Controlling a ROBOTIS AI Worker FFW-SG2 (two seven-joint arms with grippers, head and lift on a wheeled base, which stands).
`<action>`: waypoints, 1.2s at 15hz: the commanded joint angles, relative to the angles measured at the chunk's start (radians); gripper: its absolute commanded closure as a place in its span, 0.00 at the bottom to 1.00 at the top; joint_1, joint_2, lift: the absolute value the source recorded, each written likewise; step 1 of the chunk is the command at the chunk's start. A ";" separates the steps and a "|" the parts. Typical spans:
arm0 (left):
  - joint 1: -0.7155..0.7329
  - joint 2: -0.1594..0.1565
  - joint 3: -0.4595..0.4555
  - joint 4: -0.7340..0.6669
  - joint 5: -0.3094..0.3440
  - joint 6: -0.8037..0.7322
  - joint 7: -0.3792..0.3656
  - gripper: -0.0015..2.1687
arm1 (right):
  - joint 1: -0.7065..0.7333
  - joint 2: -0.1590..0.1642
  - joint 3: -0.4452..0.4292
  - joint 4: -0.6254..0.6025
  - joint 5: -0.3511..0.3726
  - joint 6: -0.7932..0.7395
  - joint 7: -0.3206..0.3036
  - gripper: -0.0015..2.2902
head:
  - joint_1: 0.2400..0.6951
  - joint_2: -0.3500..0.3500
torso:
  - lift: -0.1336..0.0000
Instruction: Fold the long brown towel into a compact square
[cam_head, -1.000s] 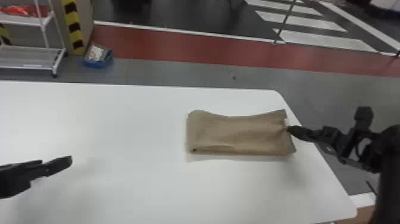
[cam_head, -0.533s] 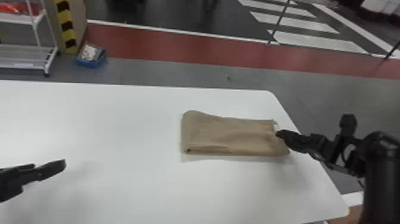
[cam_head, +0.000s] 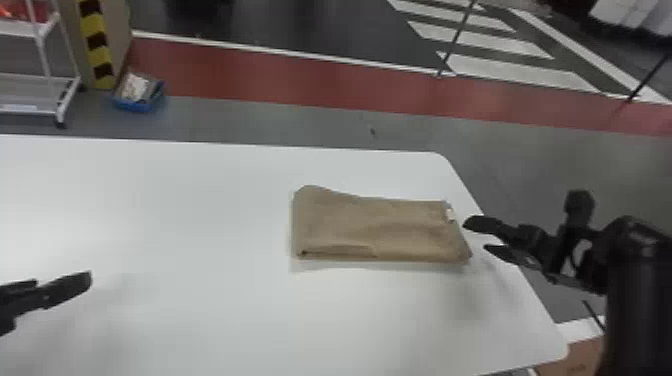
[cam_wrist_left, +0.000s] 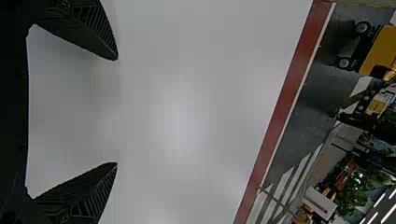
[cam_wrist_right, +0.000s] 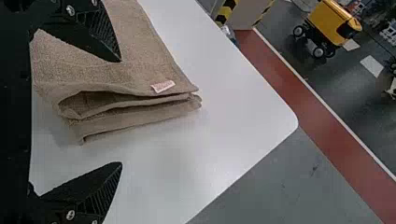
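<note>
Towel (cam_head: 375, 227) is lying on the white table (cam_head: 200, 310) as a layered oblong; earlier folds are apparently serving, a halving toward square likely awaiting. Nubby terry is curving into soft layers, a pale tag (cam_wrist_right: 162, 86) showing. Right gripper (cam_head: 475, 235) and left gripper (cam_wrist_left: 116, 111) are holding their fingers apart, the right beside the cloth.

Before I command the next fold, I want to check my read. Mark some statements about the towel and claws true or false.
1. The towel is already a compact square. False: it is a folded oblong.
2. The left claw is open. True.
3. The right claw is clamped on the towel. False: it is open at the towel's right end.
4. A small white label shows at the towel's right end. True.
</note>
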 joint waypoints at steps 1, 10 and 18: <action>0.000 0.000 0.005 0.001 0.000 -0.002 -0.004 0.04 | -0.005 0.011 0.036 0.009 0.025 -0.016 -0.004 0.06 | 1.00 0.05 | 0.10; 0.000 0.000 0.011 0.001 0.000 -0.002 -0.010 0.04 | -0.019 0.023 0.086 0.012 0.068 -0.016 -0.001 0.44 | 1.00 0.09 | 0.10; -0.003 0.000 0.008 0.001 -0.003 0.001 -0.007 0.04 | -0.005 0.023 0.034 0.008 0.017 0.015 0.034 0.70 | 1.00 0.10 | 0.10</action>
